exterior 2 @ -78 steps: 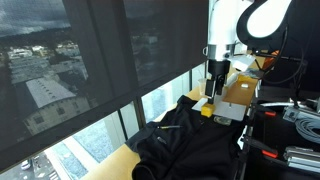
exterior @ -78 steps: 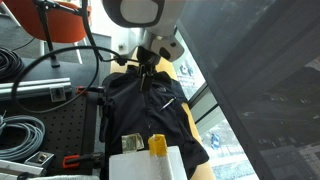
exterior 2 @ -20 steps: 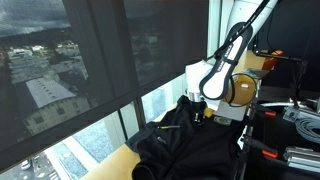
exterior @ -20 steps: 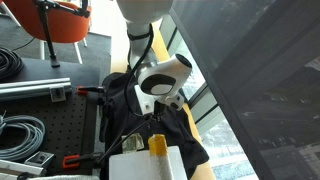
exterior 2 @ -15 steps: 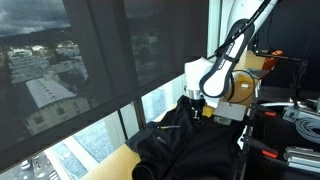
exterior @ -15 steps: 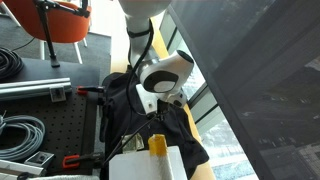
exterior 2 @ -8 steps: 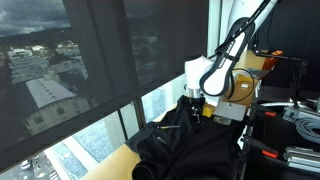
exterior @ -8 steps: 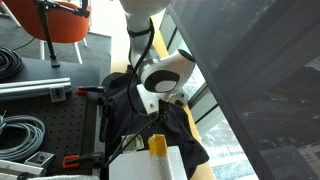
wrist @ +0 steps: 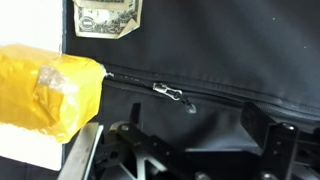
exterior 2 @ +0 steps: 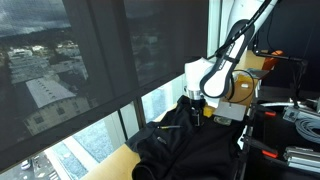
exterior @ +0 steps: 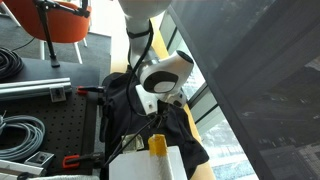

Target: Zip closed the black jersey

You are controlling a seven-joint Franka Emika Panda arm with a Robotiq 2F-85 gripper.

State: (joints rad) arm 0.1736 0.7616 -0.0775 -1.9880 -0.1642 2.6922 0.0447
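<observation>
black jersey (wrist: 230, 60) lies crumpled (silver zipper pull (wrist: 170, 95) showing); gripper (wrist: 195, 140) jaws apart.

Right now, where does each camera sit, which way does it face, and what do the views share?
Exterior view: raised, looking down on the black jersey, window at picture right; arm and gripper reach in from the top.
Exterior view: beside the window, looking along it at the jersey; arm reaches in from picture right.
Wrist view: close above the zipper pull; both fingers show at the bottom.
Shared: all three show the jersey.
</observation>
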